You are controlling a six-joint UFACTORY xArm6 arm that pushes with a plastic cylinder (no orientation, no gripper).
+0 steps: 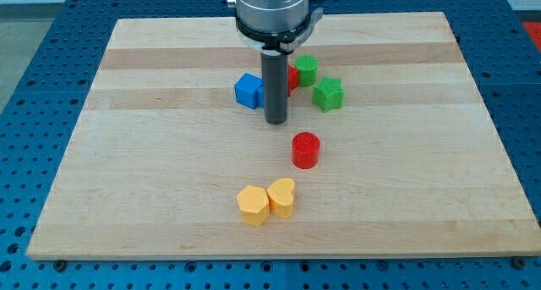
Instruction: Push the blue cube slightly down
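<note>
The blue cube (248,90) sits on the wooden board (127,172) a little above the middle, left of the rod. My tip (277,121) rests on the board just right of and slightly below the blue cube, close to its lower right corner. The rod hides most of a second blue block just right of the cube and most of a red block (292,77) behind it.
A green cylinder (306,68) and a green star-shaped block (328,94) lie right of the rod. A red cylinder (305,150) lies below the tip. A yellow hexagon (253,205) and a yellow heart (282,197) sit together near the view's bottom.
</note>
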